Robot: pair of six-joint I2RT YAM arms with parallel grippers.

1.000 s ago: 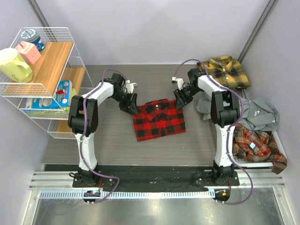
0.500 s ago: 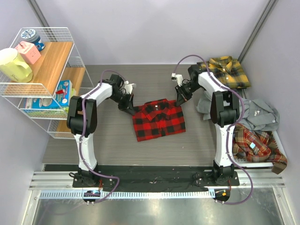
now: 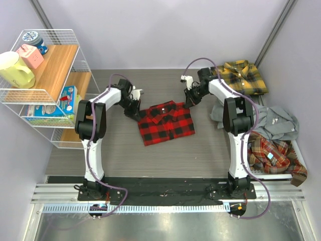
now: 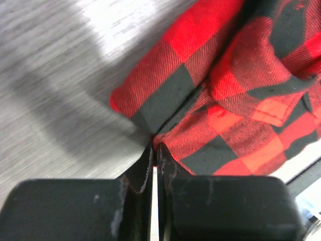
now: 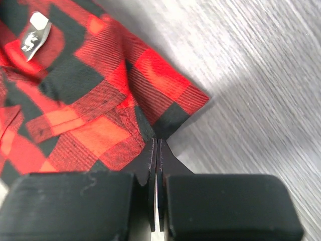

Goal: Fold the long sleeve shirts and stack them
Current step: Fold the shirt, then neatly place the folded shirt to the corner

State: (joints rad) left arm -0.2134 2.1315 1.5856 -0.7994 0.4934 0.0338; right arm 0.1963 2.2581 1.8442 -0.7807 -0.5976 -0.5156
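Red-and-black shirt (image 3: pixel 166 122) lies at the centre of the table (image 3: pixel 110 145), folded into a compact rectangle with the collar toward 12 o'clock. The block is turned slightly, so its 3 o'clock end sits nearer the far edge. The left gripper (image 3: pixel 136 114) is pressed together on the hem at the shirt's 10 o'clock corner, and the right gripper (image 3: pixel 189 103) is pressed together on the hem at the 2 o'clock corner. In both wrist views the fingertips meet right at the cloth edge, so each is judged to pinch a thin fold of fabric rather than nothing. Holding both collar-side corners keeps the folded layers together and lets the pair move the bundle without opening it, probably toward a stacking place. The yellow-and-black shirt (image 3: pixel 244 75) lies flat at 1 o'clock, a likely base for the stack. A grey shirt (image 3: pixel 278 123) and an orange-brown shirt (image 3: pixel 276 156) lie crumpled at 3 to 4 o'clock, not yet folded. The held fabric is soft, large-check flannel, rounded at its folded edges, with a white neck label (image 5: pixel 36 31) at the collar.
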